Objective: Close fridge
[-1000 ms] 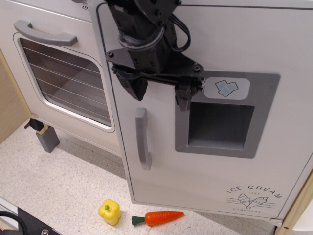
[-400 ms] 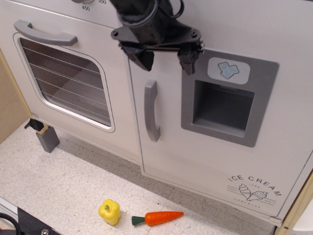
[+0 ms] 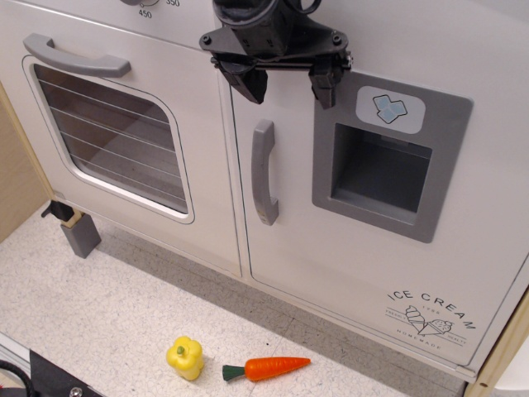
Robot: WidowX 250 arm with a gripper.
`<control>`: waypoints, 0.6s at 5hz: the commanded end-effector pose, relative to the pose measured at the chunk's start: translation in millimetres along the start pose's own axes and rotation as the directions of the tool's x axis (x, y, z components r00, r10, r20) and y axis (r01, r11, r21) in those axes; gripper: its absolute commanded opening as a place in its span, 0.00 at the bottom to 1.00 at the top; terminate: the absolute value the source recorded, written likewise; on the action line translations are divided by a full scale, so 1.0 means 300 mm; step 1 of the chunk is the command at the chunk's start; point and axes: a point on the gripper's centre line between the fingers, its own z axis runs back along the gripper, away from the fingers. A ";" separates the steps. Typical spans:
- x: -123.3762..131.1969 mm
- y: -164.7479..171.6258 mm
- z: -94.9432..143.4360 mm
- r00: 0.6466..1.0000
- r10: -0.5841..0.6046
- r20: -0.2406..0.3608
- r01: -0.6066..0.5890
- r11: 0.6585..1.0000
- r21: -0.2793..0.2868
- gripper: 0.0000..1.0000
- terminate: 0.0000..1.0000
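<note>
The white fridge door (image 3: pixel 347 273) with its grey vertical handle (image 3: pixel 263 172), grey dispenser panel (image 3: pixel 388 157) and "ICE CREAM" lettering (image 3: pixel 431 316) lies nearly flush with the cabinet front beside the oven. My black gripper (image 3: pixel 288 85) is open and empty. Its two fingers (image 3: pixel 250 83) point down against the upper part of the door, above the handle and the dispenser panel.
The white oven door (image 3: pixel 116 132) with wire-rack window and horizontal grey handle (image 3: pixel 76 58) is at the left. A yellow toy pepper (image 3: pixel 185 357) and an orange toy carrot (image 3: pixel 269 367) lie on the speckled floor in front. A small grey block (image 3: pixel 79 234) stands below the oven.
The fridge door has swung from ajar to nearly flush with the cabinet. My gripper has moved up and back with it, staying open.
</note>
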 end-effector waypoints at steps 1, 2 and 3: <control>0.020 0.035 0.068 0.999 -0.027 -0.018 0.028 0.999 0.041 1.00 0.00; 0.020 0.035 0.068 0.999 -0.027 -0.018 0.028 0.999 0.041 1.00 0.00; 0.020 0.035 0.068 0.999 -0.027 -0.018 0.028 0.999 0.041 1.00 1.00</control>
